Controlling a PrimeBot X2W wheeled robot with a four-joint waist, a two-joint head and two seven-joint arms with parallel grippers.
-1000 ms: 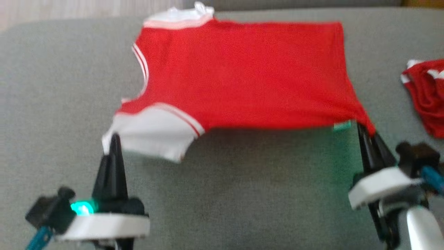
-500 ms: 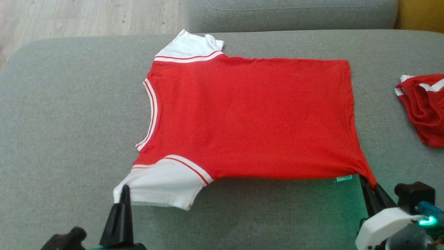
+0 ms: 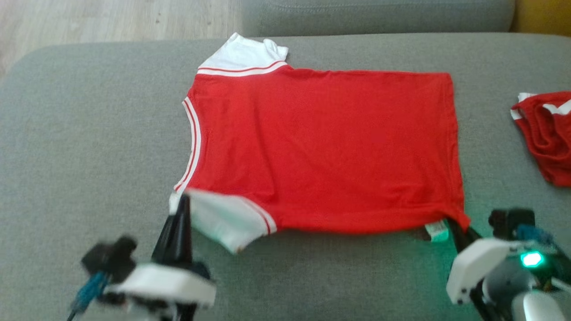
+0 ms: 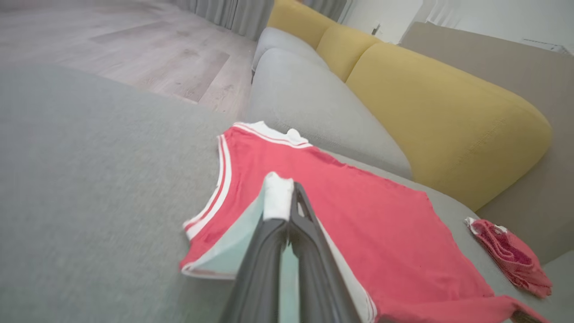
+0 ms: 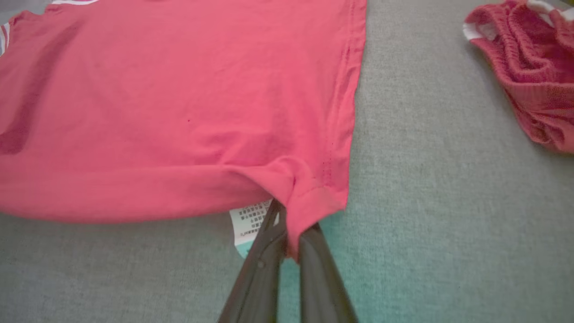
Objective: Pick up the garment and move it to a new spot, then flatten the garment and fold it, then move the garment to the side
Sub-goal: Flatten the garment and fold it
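Observation:
The garment (image 3: 321, 147) is a red T-shirt with white sleeves, spread sideways over the grey cushion (image 3: 89, 133), neck opening to the left. My left gripper (image 3: 182, 200) is shut on the near white sleeve (image 3: 223, 218) and holds its edge lifted. In the left wrist view the sleeve tip (image 4: 278, 197) is pinched between the fingers. My right gripper (image 3: 453, 225) is shut on the near hem corner, beside a white care label (image 3: 436, 231). The right wrist view shows red cloth (image 5: 309, 202) bunched between the fingers (image 5: 273, 242).
A second crumpled red garment (image 3: 546, 133) lies on the cushion at the far right. Behind are a grey sofa back (image 3: 379, 15) and yellow cushions (image 4: 448, 116). Wooden floor (image 3: 89, 20) lies beyond the cushion's far left edge.
The head camera shifted between frames. Both grippers moved forward over the cushion with the shirt still held; the near sleeve now folds in toward the body and the near edge lies lower.

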